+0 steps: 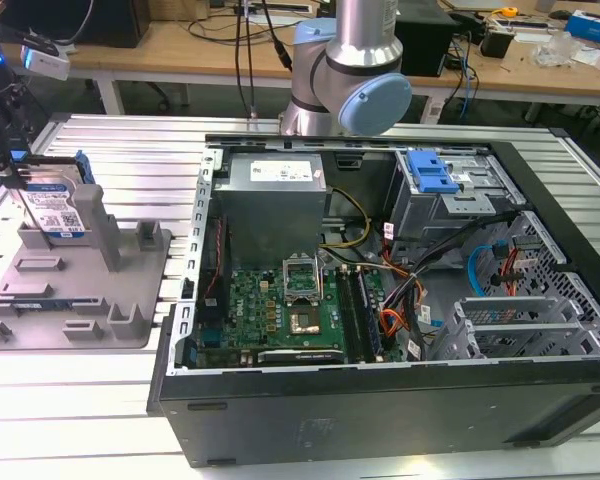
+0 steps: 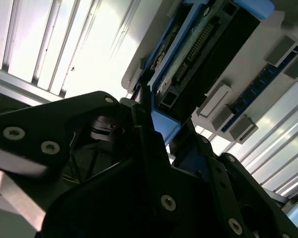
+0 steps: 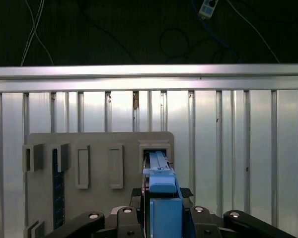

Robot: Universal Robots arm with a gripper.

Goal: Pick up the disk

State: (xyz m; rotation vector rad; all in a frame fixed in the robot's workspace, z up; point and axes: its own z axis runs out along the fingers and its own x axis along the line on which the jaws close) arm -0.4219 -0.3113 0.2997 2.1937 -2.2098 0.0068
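Note:
The disk (image 1: 58,208) stands upright on edge at the exterior view's far left, silver with a white-and-blue label and a blue frame. My gripper (image 1: 22,180) is shut on it from above, its black fingers clasping the blue edge. The disk's lower end sits at the slot of the grey fixture (image 1: 80,290); whether it is lifted clear I cannot tell. In the first wrist view the blue-framed disk (image 3: 158,163) runs out from between the fingers of the gripper (image 3: 161,196) toward the fixture (image 3: 99,144). The second wrist view shows the disk's connector edge (image 2: 198,49) beyond the gripper (image 2: 156,124).
An open black computer case (image 1: 380,410) fills the exterior view's middle and right, with a blue drive-bay bracket (image 1: 430,172) inside. The arm's base (image 1: 350,70) rises behind it. The fixture's upright posts (image 1: 95,225) stand close beside the disk. A ribbed metal table (image 1: 80,400) lies underneath.

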